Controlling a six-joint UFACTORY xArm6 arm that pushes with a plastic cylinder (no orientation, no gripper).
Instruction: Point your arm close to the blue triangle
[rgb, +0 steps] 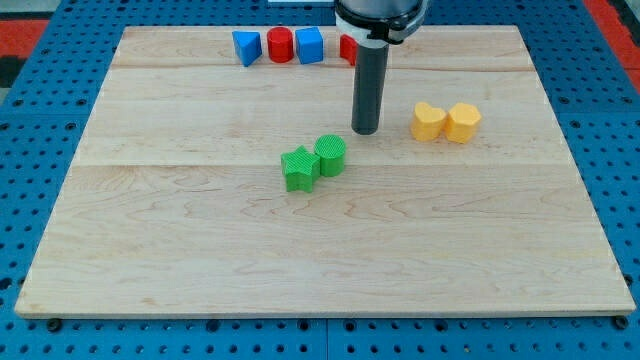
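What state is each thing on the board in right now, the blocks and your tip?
My tip: down on the board, touching no block, far from the blue triangle.
Blue triangle: top row, leftmost, untouched.
Red cylinder: between both blues.
Blue cube: right of it.
Red block: partly hidden behind the rod.
Green star, green cylinder: touching.
Two yellow blocks: touching.

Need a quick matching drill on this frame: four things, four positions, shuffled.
Things:
1. blue triangle
2. green star
3. yellow blocks
4. my tip

Places:
A. the view's right of my tip
B. far left of the top row
C. centre of the wooden board, touching the green cylinder
D. just up-right of the green cylinder, far from the blue triangle

Pairs: 1-B, 2-C, 3-A, 4-D
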